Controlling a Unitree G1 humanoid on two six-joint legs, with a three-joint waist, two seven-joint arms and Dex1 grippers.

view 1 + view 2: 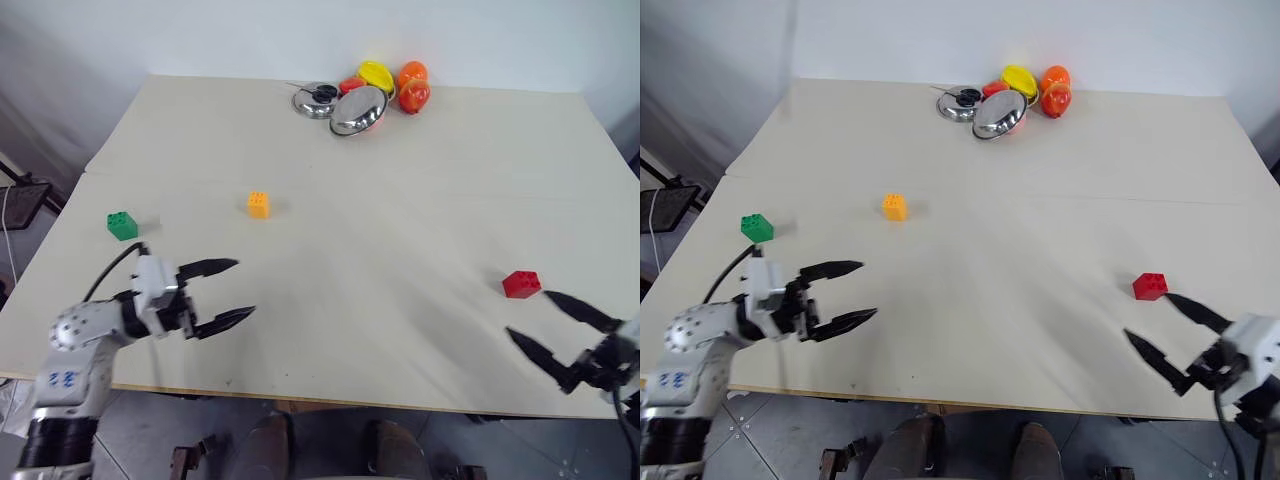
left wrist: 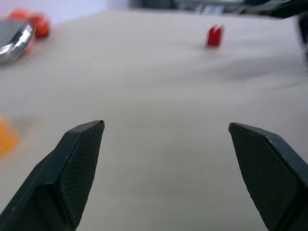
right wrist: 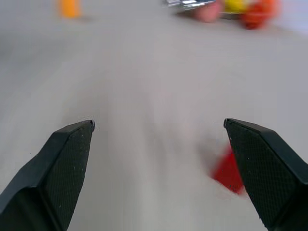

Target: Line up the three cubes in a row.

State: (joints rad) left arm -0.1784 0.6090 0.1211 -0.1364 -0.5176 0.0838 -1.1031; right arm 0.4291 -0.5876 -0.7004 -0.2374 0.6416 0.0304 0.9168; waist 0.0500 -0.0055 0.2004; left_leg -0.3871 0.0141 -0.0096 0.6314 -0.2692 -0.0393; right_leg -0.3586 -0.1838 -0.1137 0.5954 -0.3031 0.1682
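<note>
Green cube (image 1: 122, 225), orange-yellow cube (image 1: 258, 204), red cube (image 1: 521, 284) lay well apart on tabletop (image 1: 400, 190). Left claw (image 1: 232, 291) spread, empty. Right claw (image 1: 548, 321) spread beside red cube.

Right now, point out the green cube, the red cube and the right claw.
green cube (image 1: 122, 225), left eye view, its front face
red cube (image 1: 521, 284), left eye view, its front face
right claw (image 1: 531, 321), left eye view, between the fingertips

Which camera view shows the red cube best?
The left eye view: the red cube sits whole and sharp on the table, studs visible. The right eye view matches it. The left wrist view shows it far off; the right wrist view shows a blurred part.
</note>
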